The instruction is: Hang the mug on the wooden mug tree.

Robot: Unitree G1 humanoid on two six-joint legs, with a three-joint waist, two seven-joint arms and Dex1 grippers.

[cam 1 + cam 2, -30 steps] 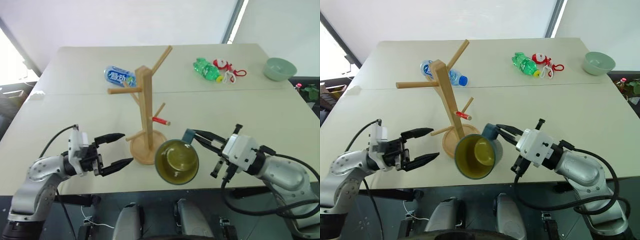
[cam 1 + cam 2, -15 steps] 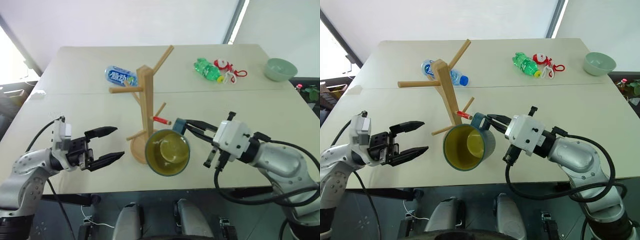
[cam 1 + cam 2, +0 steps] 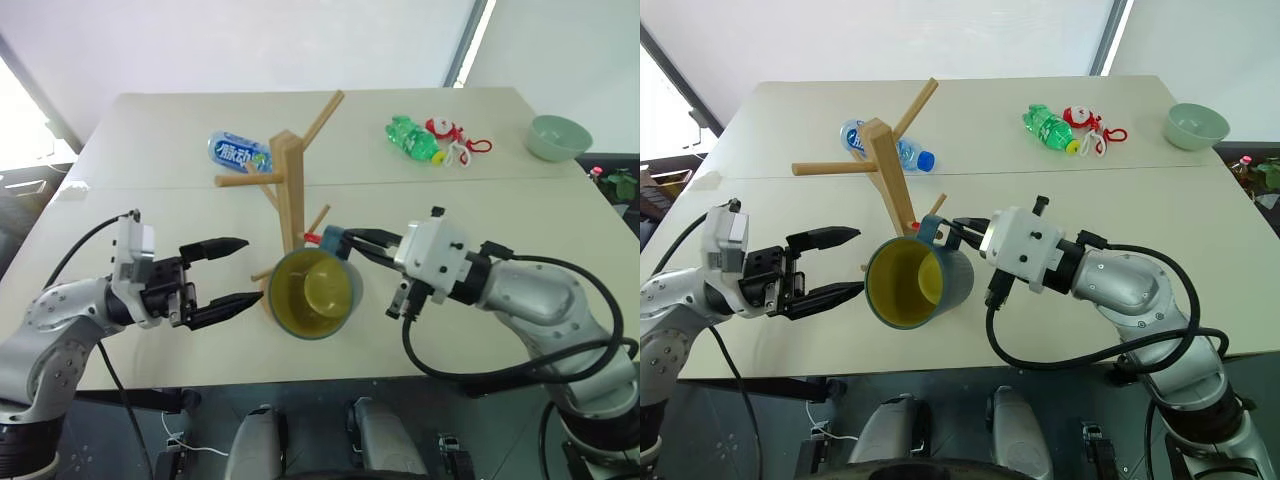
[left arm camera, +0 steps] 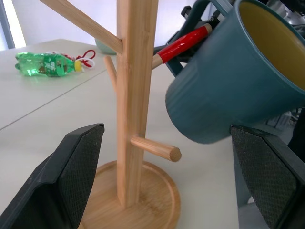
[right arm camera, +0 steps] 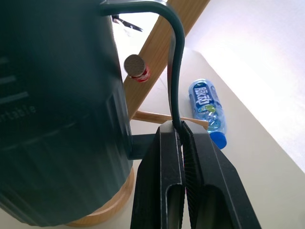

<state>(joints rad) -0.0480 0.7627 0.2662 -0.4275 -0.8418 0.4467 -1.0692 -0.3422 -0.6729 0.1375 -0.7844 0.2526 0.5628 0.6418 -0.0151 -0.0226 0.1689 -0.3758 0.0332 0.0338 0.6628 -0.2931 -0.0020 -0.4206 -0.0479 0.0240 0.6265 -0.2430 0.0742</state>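
The teal-blue mug (image 3: 310, 293) with a yellow-green inside hangs tilted above the table, its mouth toward me. My right gripper (image 3: 347, 238) is shut on the mug's thin loop handle (image 5: 176, 71). The wooden mug tree (image 3: 289, 195) stands just behind the mug, which hides much of its round base (image 4: 152, 200). The red-marked peg (image 4: 183, 43) ends right at the handle. In the right wrist view its tip (image 5: 136, 66) shows within the loop's opening; whether it has entered I cannot tell. My left gripper (image 3: 252, 270) is open, left of the mug, pads (image 4: 78, 171) facing the tree.
At the back of the table lie a blue bottle (image 3: 240, 153), a green bottle (image 3: 412, 137) with a red-and-white item (image 3: 455, 140), and a pale green bowl (image 3: 560, 137) at the far right. The near table edge (image 3: 150, 385) runs below both arms.
My right gripper has carried the mug left and up, from in front of the base to the red peg. My left gripper has risen a little and stays open.
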